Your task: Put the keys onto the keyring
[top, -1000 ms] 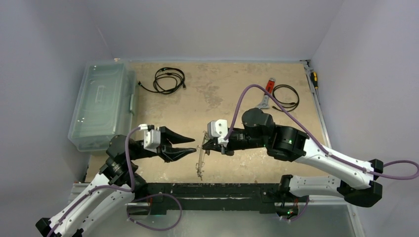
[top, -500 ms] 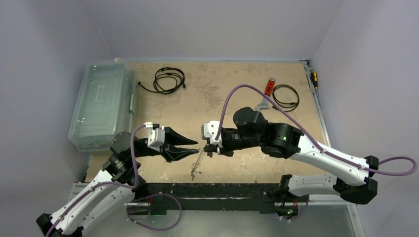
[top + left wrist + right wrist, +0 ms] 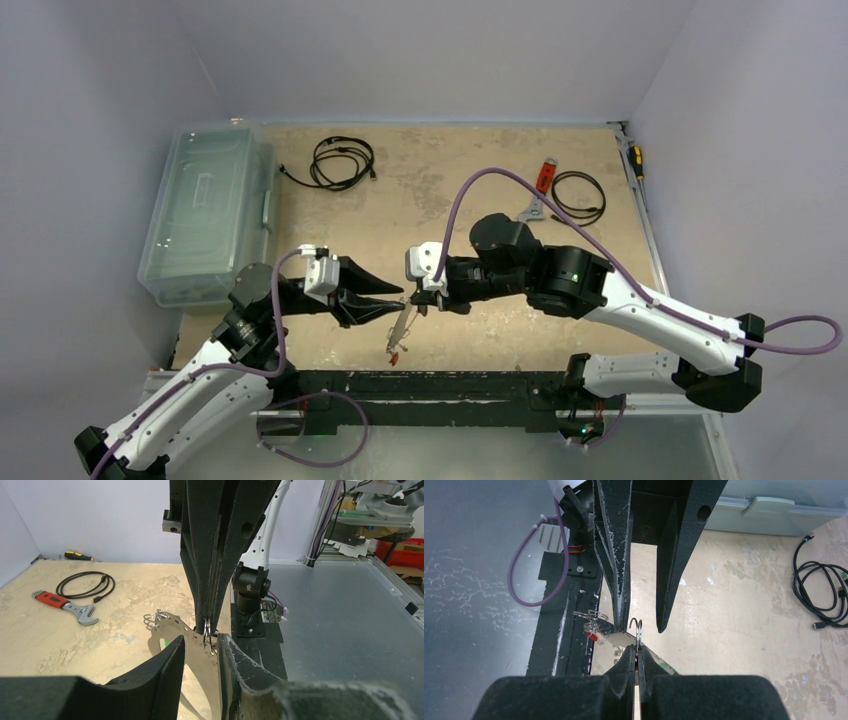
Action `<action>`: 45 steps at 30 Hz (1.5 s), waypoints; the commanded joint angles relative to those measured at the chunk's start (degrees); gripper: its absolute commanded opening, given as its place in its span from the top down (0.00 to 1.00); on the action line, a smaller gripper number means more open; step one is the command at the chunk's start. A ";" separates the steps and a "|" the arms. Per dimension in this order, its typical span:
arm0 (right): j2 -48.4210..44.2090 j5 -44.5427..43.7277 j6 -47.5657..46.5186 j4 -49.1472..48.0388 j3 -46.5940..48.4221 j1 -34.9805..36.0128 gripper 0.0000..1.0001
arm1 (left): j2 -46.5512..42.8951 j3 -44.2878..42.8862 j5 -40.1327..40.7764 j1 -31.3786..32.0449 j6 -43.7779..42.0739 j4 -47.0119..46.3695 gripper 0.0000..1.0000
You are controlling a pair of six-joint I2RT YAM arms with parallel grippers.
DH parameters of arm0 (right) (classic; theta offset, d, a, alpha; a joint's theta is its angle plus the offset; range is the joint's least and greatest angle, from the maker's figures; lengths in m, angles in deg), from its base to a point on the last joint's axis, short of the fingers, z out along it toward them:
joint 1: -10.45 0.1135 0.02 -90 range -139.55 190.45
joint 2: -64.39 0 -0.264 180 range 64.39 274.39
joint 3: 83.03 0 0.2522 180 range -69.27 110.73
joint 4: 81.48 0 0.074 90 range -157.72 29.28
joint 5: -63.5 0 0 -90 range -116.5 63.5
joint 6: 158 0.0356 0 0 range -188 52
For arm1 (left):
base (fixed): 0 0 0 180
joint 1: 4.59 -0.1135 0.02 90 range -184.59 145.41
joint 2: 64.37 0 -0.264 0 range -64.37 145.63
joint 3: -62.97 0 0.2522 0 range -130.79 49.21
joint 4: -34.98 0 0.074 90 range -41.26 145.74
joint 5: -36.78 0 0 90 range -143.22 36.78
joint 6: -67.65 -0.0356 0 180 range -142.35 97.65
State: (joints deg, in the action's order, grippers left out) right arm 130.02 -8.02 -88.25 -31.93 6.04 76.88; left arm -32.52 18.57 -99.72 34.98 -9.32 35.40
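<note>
The two arms meet tip to tip over the near middle of the worktop (image 3: pixel 450 200). The right pincer (image 3: pixel 414 300), reaching in from the right, has its fingers pressed together on the upper end of the keyring (image 3: pixel 402 328), where a small wire loop stands out past the tips in both wrist views. From this grip the keyring, a flat grey metal strip pierced with holes (image 3: pixel 172 626), slopes down toward the near edge. Its lower end carries a red-headed key (image 3: pixel 395 357) and small wire rings. The left pincer (image 3: pixel 395 297) faces it from the left with its fingers apart. In the left wrist view the strip passes between them, and in the right wrist view one fingertip sits at the strip's surface. Far right on the worktop lie a red-handled wrench (image 3: pixel 540 185) and a coiled black cable (image 3: pixel 580 195). A second cable (image 3: pixel 342 160) lies far left, beside a clear lidded bin (image 3: pixel 205 215).
</note>
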 commanded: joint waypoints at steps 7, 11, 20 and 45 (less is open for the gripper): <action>0.28 0.97 -1.35 -1.69 3.43 0.27 1.00 | 1.28 -0.58 -0.96 0.51 1.54 -3.44 0.80; 0.38 1.98 -1.79 -1.84 3.53 0.27 1.00 | 1.44 -0.47 -0.84 0.51 1.60 -3.36 0.86; -1.29 3.49 -2.42 -4.75 2.27 0.27 1.00 | 1.49 -0.58 -0.30 0.70 1.11 -1.96 1.00; -10.48 4.08 3.56 -23.09 -13.17 0.27 0.67 | -4.15 0.02 1.24 0.63 2.30 -5.38 1.00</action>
State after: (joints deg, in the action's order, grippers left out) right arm 118.69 -5.88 -85.71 -50.88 -7.69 76.88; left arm -36.01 18.86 -99.22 35.35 -7.90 33.32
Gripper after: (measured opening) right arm 0.359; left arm 0.009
